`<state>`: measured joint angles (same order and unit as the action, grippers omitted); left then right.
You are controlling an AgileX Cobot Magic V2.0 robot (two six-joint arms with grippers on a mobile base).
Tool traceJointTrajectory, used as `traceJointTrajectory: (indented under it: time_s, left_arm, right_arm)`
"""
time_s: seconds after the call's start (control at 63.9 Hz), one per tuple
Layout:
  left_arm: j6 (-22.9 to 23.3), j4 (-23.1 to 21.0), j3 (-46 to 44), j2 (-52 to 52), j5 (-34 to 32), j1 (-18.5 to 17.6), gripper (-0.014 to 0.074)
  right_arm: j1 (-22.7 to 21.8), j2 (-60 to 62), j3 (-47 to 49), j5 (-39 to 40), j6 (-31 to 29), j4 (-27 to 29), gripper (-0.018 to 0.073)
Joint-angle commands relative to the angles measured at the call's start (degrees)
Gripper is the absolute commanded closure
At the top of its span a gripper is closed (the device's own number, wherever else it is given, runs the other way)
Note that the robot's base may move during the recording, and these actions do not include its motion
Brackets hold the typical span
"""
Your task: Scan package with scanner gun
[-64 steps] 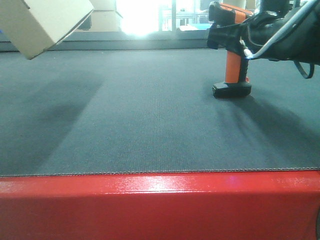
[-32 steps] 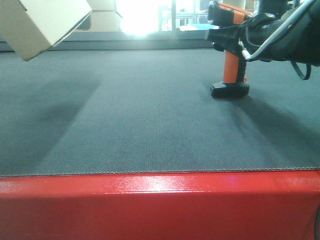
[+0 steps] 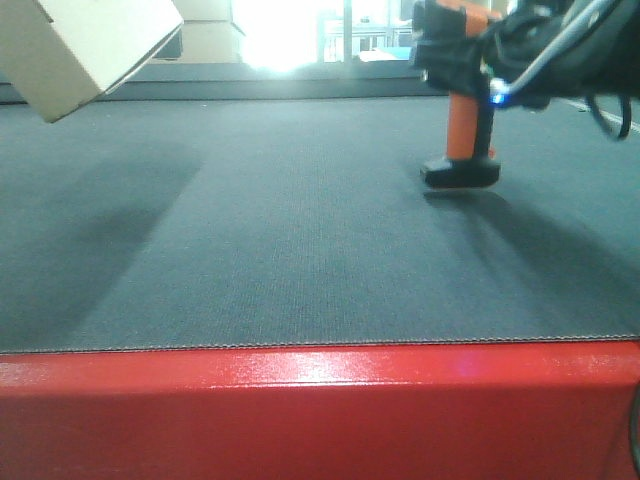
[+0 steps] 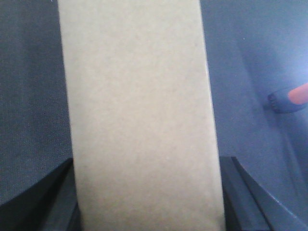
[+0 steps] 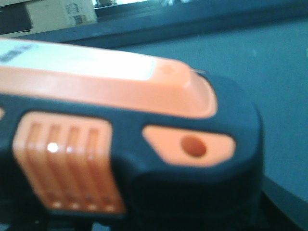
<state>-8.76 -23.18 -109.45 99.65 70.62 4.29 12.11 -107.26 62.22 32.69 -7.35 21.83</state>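
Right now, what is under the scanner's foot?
Only the dark mat and a shadow show below the scanner. Whether its foot touches the mat is unclear; the spot directly beneath is covered.

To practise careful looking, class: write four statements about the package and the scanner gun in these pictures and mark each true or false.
1. The package is held up above the mat. True.
2. The scanner gun lies on its side. False: it is upright, foot downward.
3. The scanner gun's handle is orange. True.
4. The package and scanner gun touch. False: they are far apart, at opposite sides of the front view.
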Motion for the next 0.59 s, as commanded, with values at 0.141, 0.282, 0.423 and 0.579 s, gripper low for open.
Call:
traceJointTrajectory:
  time_s: [0.141, 0.282, 0.423, 0.579]
  left_arm:
    - [-0.16, -0.89, -0.42, -0.61, -0.66, 0.05, 0.0707]
    - [-0.16, -0.47, -0.42, -0.61, -0.66, 0.05, 0.0707]
    - [-0.16, -0.47, -0.42, -0.61, -0.66, 0.05, 0.0707]
    - [-0.16, -0.47, -0.42, -0.61, -0.66, 0.05, 0.0707]
  right_arm:
    - [-0.11, 8.18, 2.91, -4.9, -19.08, -0.59, 0.0713]
    - [-0.11, 9.86, 5.72, -9.7, -25.9, -0.59, 0.0713]
    - [-0.11, 10.36, 8.57, -13.26, -28.32, -0.59, 0.0713]
    - [-0.11, 10.36, 10.42, -15.82, -28.32, -0.59, 0.0713]
